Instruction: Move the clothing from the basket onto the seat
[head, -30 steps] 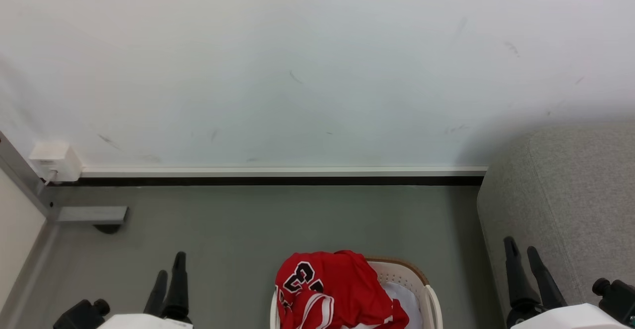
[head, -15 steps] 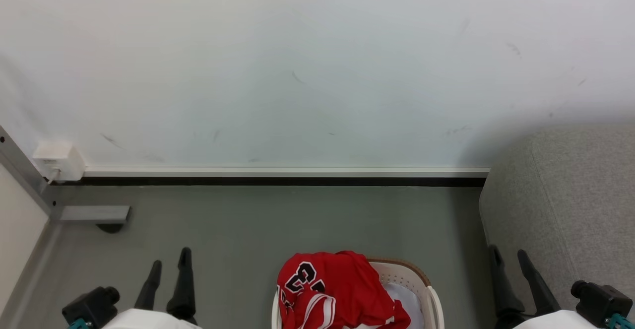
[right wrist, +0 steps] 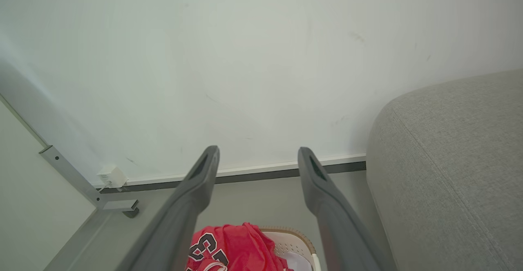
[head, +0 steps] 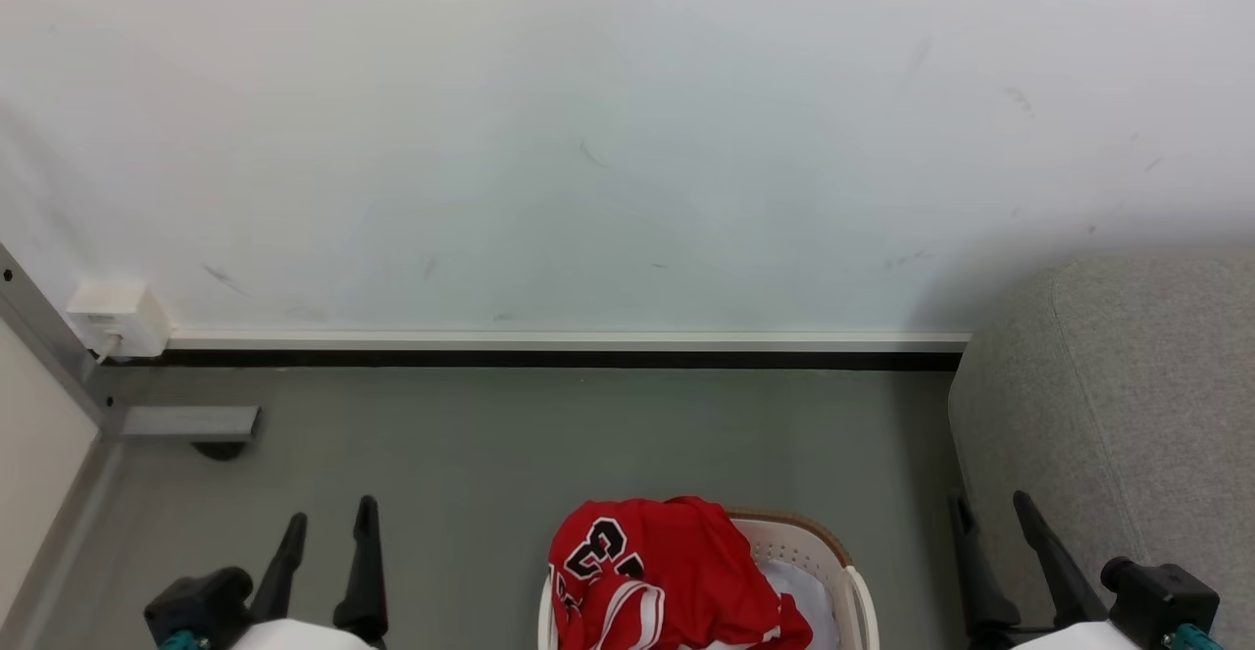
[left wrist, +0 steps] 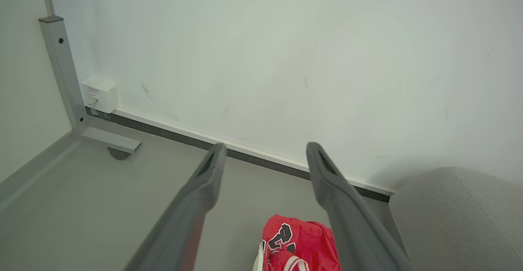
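Grey floor (head: 549, 434) is being occupied by the basket (head: 851, 596), its clothing (head: 667, 572) being flanked evenly by the left hand (head: 330, 518) and right hand (head: 990, 503), both released.

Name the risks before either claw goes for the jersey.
The red jersey spills over the basket, so a pull might drag or tip it. The white liner lies beside the jersey and may get pinched. The right claw, open, hangs close to the grey seat and could brush it.
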`<state>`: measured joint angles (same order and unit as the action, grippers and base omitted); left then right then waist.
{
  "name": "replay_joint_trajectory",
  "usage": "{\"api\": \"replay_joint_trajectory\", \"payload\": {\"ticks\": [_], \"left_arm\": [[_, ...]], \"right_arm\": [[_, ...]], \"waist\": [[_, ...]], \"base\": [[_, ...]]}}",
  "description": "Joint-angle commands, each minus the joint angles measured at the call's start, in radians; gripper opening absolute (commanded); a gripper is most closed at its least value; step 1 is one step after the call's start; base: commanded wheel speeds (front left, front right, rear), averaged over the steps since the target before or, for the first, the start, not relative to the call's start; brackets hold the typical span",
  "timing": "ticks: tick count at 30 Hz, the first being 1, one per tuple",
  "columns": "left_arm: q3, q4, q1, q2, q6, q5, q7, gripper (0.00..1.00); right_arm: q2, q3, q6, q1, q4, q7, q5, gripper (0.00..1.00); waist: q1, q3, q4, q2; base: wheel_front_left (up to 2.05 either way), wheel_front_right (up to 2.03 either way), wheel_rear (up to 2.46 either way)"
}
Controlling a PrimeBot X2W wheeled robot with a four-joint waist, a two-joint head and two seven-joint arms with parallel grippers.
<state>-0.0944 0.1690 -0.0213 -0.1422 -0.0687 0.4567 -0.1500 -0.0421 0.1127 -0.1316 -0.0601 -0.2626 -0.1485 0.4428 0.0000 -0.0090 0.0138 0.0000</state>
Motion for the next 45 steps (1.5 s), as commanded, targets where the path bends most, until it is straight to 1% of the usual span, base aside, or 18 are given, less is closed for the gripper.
{"api": "replay_joint_trajectory", "payload": {"ticks": [1, 8, 17, 23, 30, 33, 40, 45], "left_arm": [[-0.003, -0.007, 0.000, -0.015, -0.006, -0.028, -0.009, 1.00], [-0.019, -0.014, 0.008, -0.027, -0.030, -0.085, -0.027, 1.00], [-0.020, -0.014, 0.022, -0.035, -0.035, -0.147, -0.046, 1.00], [-0.018, -0.021, 0.025, -0.035, -0.037, -0.196, -0.060, 1.00], [-0.017, -0.024, 0.033, -0.030, -0.031, -0.251, -0.076, 1.00], [-0.014, -0.021, 0.035, -0.025, -0.027, -0.254, -0.078, 1.00], [0.018, -0.008, 0.042, 0.002, 0.006, -0.269, -0.094, 1.00], [0.035, -0.005, 0.047, 0.016, 0.025, -0.313, -0.101, 1.00]], "right_arm": [[-0.008, 0.000, 0.001, -0.007, 0.003, -0.010, -0.027, 1.00], [-0.009, -0.017, 0.001, 0.002, 0.001, -0.027, -0.057, 1.00], [-0.010, -0.036, 0.001, 0.008, -0.003, -0.049, -0.100, 1.00], [-0.010, -0.024, 0.001, 0.011, -0.013, -0.061, -0.137, 1.00], [-0.011, 0.004, 0.002, 0.015, -0.035, -0.076, -0.132, 1.00], [-0.011, 0.012, 0.002, 0.018, -0.042, -0.080, -0.118, 1.00], [-0.011, 0.030, 0.002, 0.020, -0.062, -0.093, -0.141, 1.00], [-0.011, 0.038, 0.002, 0.019, -0.068, -0.102, -0.162, 1.00]], "waist": [[0.0000, 0.000, 0.000, 0.0000], [0.0000, -0.001, 0.001, 0.0000], [0.0000, -0.001, 0.001, 0.0000], [0.0000, -0.002, 0.003, 0.0000], [0.0000, -0.006, 0.004, 0.0000], [0.0000, -0.007, 0.004, 0.0000], [0.0000, -0.009, 0.005, 0.0000], [0.0000, -0.011, 0.003, 0.0000]], "base": [[0.00, 0.00, 0.00], [0.00, 0.00, 0.00], [0.00, 0.00, 0.00], [0.00, 0.00, 0.00], [0.00, 0.00, 0.00], [0.00, 0.00, 0.00], [0.00, 0.00, 0.00], [0.00, 0.00, 0.00]]}}
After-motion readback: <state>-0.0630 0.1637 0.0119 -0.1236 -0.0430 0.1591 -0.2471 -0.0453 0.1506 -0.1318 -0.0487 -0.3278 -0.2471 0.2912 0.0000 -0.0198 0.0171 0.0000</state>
